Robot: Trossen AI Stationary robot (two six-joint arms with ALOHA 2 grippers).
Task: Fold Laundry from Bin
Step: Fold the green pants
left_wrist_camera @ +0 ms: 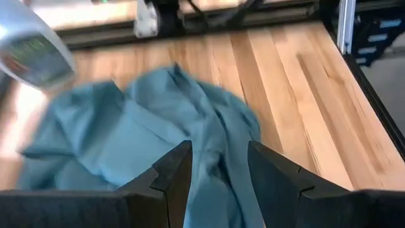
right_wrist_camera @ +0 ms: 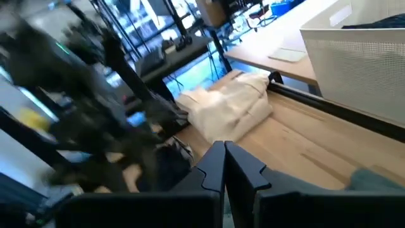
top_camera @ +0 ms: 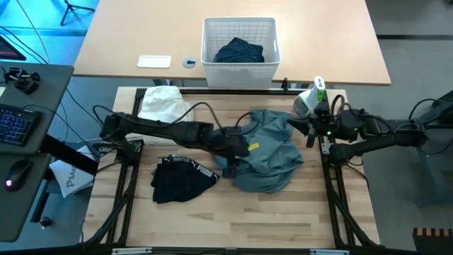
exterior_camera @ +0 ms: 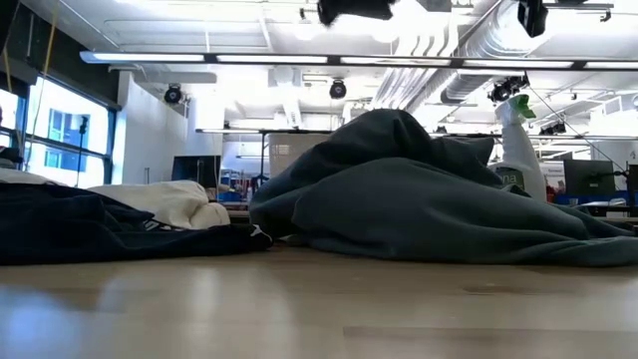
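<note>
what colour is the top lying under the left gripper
Grey-green, a muted teal. The top shows best in the left wrist view, spread on the table.

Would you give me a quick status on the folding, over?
Left gripper open over the grey-green top. Right gripper shut, empty, at the table's right edge. Dark piece still in bin. Spray bottle beside top.

white "puma" lettering along the waistband of the black piece; lettering on the spray bottle label too blurred to read.
</note>
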